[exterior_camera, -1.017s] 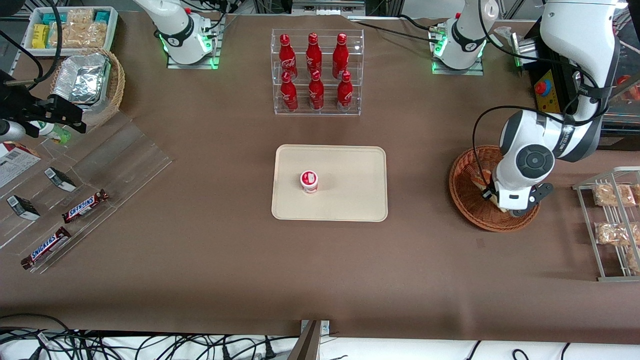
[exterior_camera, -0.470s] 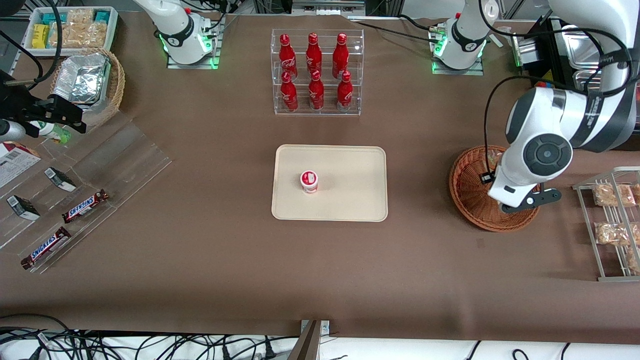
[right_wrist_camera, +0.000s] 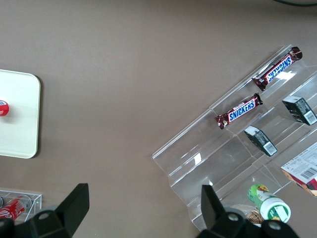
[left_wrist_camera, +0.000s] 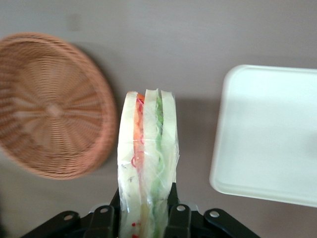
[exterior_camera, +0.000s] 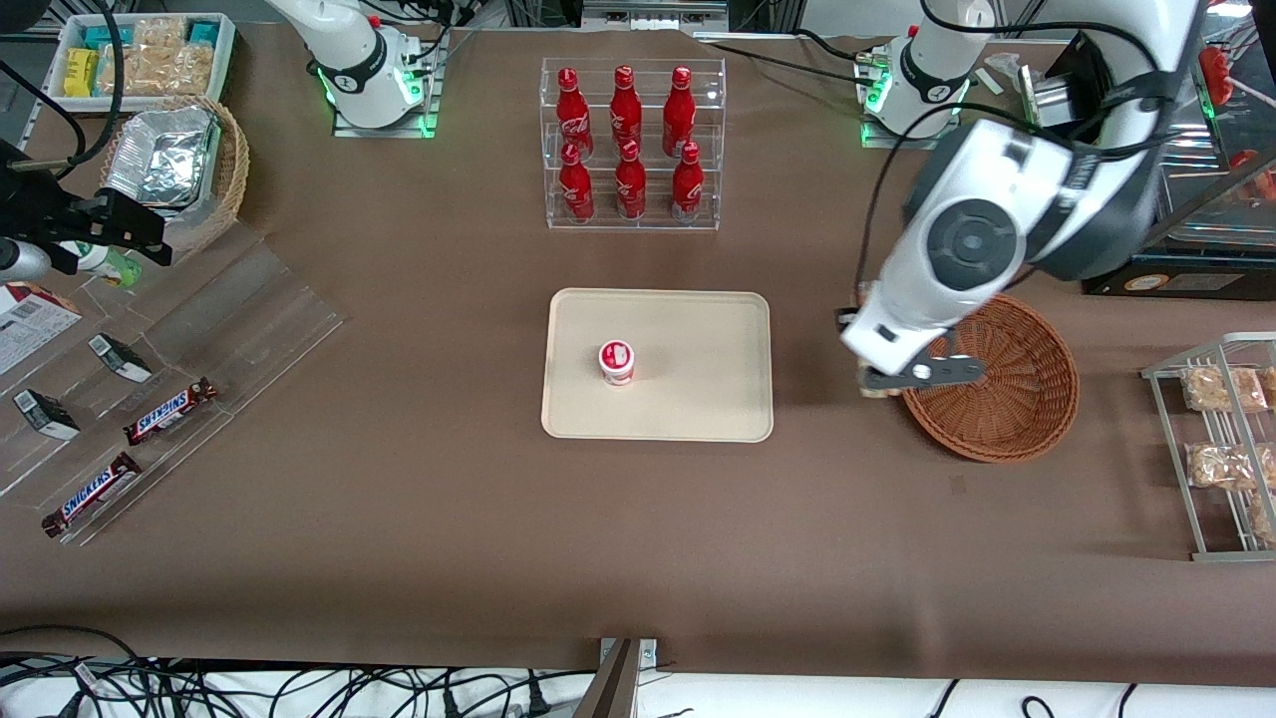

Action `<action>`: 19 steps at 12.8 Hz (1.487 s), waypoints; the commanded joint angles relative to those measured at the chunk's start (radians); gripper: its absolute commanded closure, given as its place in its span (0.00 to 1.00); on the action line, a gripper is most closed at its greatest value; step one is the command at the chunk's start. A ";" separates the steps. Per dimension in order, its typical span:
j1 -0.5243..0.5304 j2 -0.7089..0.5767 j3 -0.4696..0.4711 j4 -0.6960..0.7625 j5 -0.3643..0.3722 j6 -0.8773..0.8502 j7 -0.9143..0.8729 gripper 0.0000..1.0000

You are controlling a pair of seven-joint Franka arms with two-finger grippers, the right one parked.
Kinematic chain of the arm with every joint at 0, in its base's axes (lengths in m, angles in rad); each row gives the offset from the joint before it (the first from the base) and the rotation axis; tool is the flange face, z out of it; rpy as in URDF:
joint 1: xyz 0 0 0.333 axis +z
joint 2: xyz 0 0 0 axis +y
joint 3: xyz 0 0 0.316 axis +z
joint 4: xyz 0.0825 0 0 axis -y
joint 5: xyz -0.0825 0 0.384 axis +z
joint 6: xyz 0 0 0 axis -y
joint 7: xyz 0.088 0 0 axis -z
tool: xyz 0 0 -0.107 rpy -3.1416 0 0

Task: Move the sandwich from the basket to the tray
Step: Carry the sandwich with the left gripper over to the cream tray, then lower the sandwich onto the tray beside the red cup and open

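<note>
My left gripper (left_wrist_camera: pixel 147 213) is shut on the sandwich (left_wrist_camera: pixel 147 163), a plastic-wrapped wedge with pale bread and red and green filling, held upright between the black fingers (left_wrist_camera: pixel 176 218). It hangs above the brown table, between the reddish-brown wicker basket (left_wrist_camera: pixel 49 104) and the cream tray (left_wrist_camera: pixel 267 134). Seen from the front, the gripper (exterior_camera: pixel 872 384) sits just past the basket (exterior_camera: pixel 1007 389) rim, on the side toward the tray (exterior_camera: pixel 698 399). The white wrist hides most of the sandwich (exterior_camera: pixel 875 390) there. The basket looks empty.
A small white cup with a red lid (exterior_camera: pixel 616 361) stands on the tray. A clear rack of red bottles (exterior_camera: pixel 630 145) stands farther from the camera. A wire rack of snack packs (exterior_camera: pixel 1221 439) is at the working arm's end, an acrylic candy display (exterior_camera: pixel 169 409) at the parked arm's.
The gripper rose out of the basket with the sandwich and moved sideways toward the tray. The basket now shows empty.
</note>
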 commanded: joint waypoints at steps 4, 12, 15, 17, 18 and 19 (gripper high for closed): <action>-0.232 0.165 0.003 0.035 0.001 0.227 -0.248 0.64; -0.303 0.311 0.006 0.035 0.197 0.372 -0.420 0.64; -0.304 0.330 0.009 0.033 0.217 0.379 -0.430 0.64; -0.304 0.331 0.009 0.033 0.218 0.379 -0.430 0.64; -0.304 0.337 0.009 0.035 0.218 0.379 -0.430 0.59; -0.304 0.342 0.009 0.035 0.217 0.380 -0.430 0.57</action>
